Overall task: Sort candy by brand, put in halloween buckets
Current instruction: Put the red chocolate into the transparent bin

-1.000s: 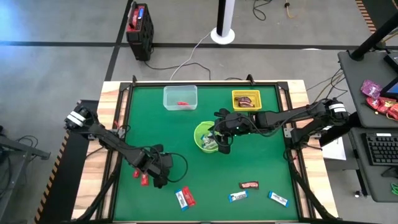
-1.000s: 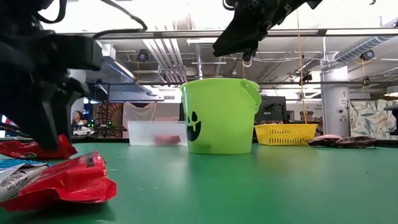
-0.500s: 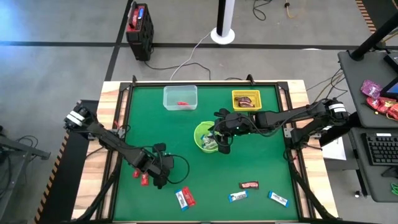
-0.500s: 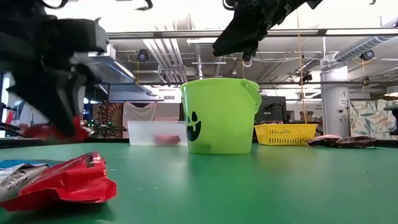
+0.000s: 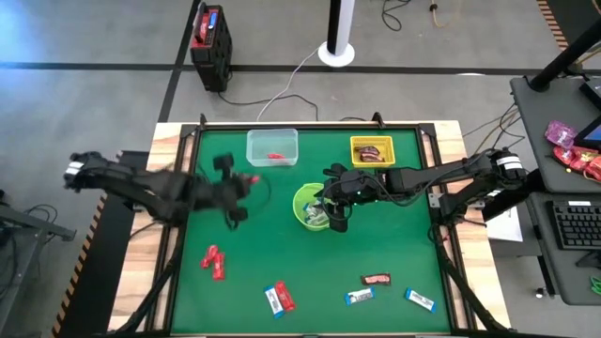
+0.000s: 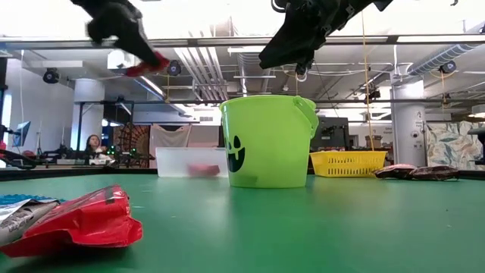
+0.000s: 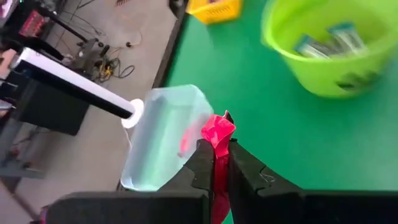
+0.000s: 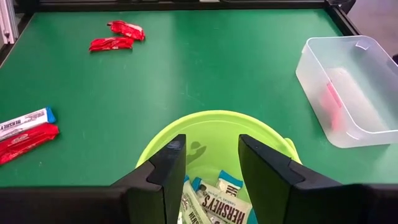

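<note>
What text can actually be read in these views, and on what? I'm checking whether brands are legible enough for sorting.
"HERSHEY'S": on a blue-and-white bar in the lime-green bucket, right wrist view.
Print on the blue-and-white bar on the table: "HERSHEY'S", right wrist view.
Red wrappers: nothing legible.
The bucket's black face is a drawing, not text.

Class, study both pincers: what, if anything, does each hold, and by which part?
The left pincer pinches a red candy by one end, the other end sticking out past its fingertips. The right pincer, open above the lime-green bucket, holds nothing.
</note>
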Motion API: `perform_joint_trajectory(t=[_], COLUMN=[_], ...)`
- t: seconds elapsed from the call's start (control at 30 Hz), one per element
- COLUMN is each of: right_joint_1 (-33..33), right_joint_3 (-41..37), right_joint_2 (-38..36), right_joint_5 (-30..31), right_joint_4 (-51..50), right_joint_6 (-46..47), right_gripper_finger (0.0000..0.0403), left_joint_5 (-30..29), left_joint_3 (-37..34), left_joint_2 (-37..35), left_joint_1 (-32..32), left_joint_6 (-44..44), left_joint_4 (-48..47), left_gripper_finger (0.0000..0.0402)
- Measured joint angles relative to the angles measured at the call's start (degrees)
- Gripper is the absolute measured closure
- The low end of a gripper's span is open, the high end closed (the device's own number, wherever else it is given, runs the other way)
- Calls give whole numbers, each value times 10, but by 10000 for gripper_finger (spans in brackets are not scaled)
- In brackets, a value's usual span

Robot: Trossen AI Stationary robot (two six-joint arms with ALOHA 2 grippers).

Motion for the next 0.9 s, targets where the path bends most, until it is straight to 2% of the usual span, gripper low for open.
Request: perform_joint_trajectory(t=[0.1,0.23,0.33,0.43,0.53,0.7,0.9], right_joint_1=[0,0,0,0,0,0,0], right_joint_3=[0,0,0,0,0,0,0], right_joint_2=[0,0,0,0,0,0,0], right_joint_5=[0,0,0,0,0,0,0], right_joint_4=[3,4,0,-4,-5,-6,-8], right_joint_6=[0,1,3,3,3,2,12], right_gripper_finger=[264,264,264,264,264,264,264], left_joint_5=[90,239,320,389,410,412,405], left_joint_3=[-8,-15,-18,-17,-8,2,13], left_joint_2=[-13,20,63,110,153,209,247], left_joint_1=[110,262,362,434,464,466,470], left_joint_6=[83,169,192,189,175,173,136], left_joint_4=[73,148,199,243,247,248,245], left_gripper_finger=[399,399,399,399,399,391,332])
